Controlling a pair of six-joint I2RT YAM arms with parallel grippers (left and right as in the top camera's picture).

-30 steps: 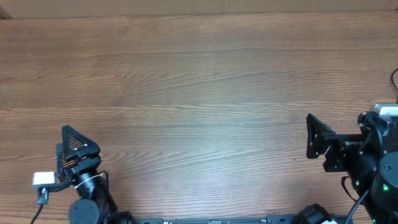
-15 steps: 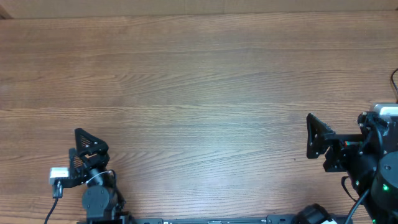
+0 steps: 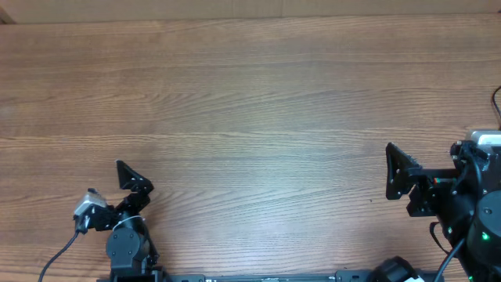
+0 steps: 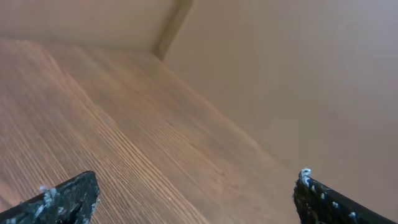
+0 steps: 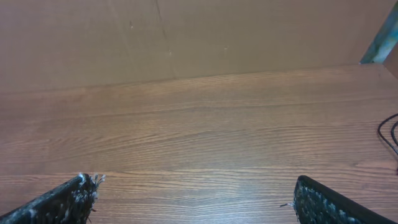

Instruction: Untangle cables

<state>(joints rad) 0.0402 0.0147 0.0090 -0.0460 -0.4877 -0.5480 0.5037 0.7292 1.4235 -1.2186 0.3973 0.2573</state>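
Note:
The cables do not show as a tangle anywhere on the table. Only a thin black cord [image 5: 388, 133] curves in at the right edge of the right wrist view, and it also shows at the right edge of the overhead view [image 3: 495, 103]; its ends are out of view. My left gripper [image 3: 131, 178] is open and empty at the front left, and its wrist view [image 4: 196, 186] shows only bare wood and plain wall between the fingers. My right gripper [image 3: 390, 171] is open and empty at the front right, pointing toward the far edge, with bare wood between its fingers [image 5: 194, 185].
The wooden table [image 3: 250, 110] fills the overhead view. A plain brown wall [image 5: 186, 37] stands behind its far edge. The arm bases and their thick black cables sit along the front edge [image 3: 266, 277].
My left gripper has shifted to the right along the front edge and turned, so its fingers now point up and to the left. The right arm has not moved.

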